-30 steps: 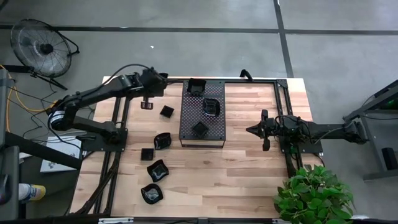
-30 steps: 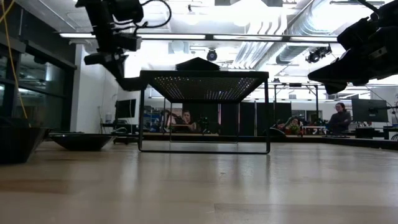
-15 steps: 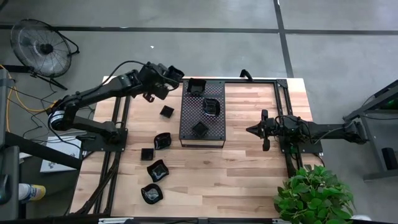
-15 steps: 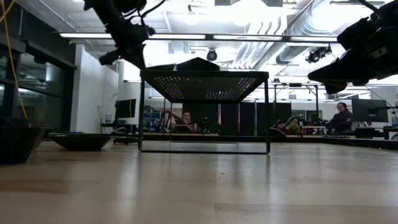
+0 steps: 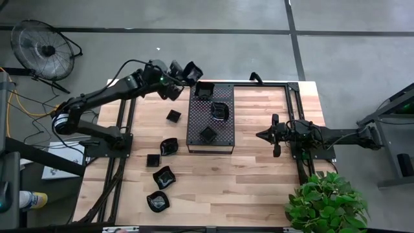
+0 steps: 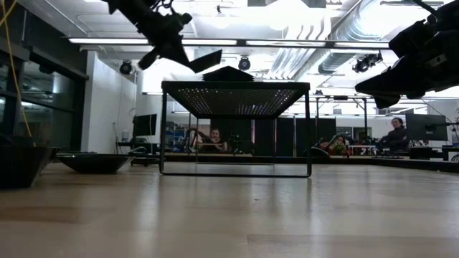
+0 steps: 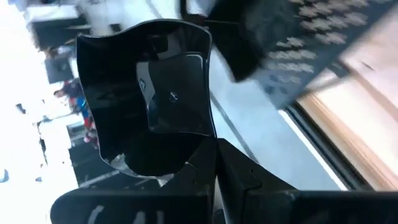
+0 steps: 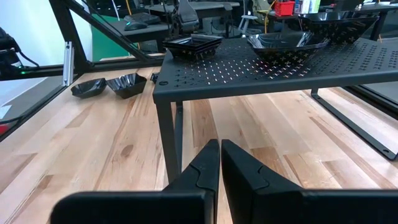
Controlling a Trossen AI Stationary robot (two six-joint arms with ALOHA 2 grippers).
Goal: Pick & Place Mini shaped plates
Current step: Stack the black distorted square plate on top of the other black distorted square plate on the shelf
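A concrete-floored workshop is surrounding the pale wooden tabletop point(image 5: 259, 162), with a fan point(image 5: 40, 45) standing off one corner and a potted plant point(image 5: 326, 204) at another. In the middle the perforated black tray point(image 5: 210, 116) is standing on thin legs, and three mini shaped plates point(image 5: 220, 111) are already sitting on it: one at the far edge, one near the centre, one toward the near edge. Five more are waiting on the bare wood beside the tray, near the left arm's base. That is making nine in view, counting the carried plate point(image 7: 146, 93), which the left gripper point(image 5: 184, 73) is pinching by its rim with jaws closed, holding it in the air just off the tray's far corner. So the job is looking less than half done. The right gripper point(image 5: 277, 136) is waiting on the tray's other side, jaws together on nothing
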